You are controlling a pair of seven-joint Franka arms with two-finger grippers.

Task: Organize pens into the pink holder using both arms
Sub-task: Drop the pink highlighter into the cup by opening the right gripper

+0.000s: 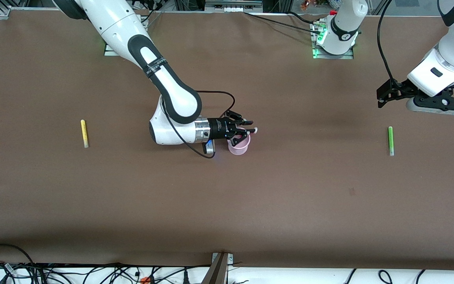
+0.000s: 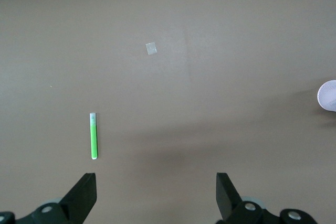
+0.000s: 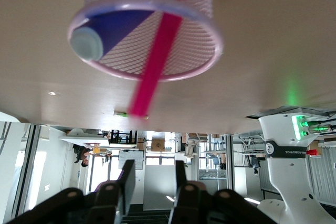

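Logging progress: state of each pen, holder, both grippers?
pink holder: upright, holds two pens.
purple pen: inside holder.
magenta pen: in holder, leaning out over rim.
yellow pen: lying on table.
green pen: lying on table.
right gripper: at holder, fingers open.
left gripper: over table, fingers open.

arms: glossy white rounded shells with black joint bands
right arm wrist: silver ring, then black body
right gripper: black, two slim fingers
left gripper: black, wedge-shaped fingers
cables: thin black, looping by each wrist
bases: green lights glowing
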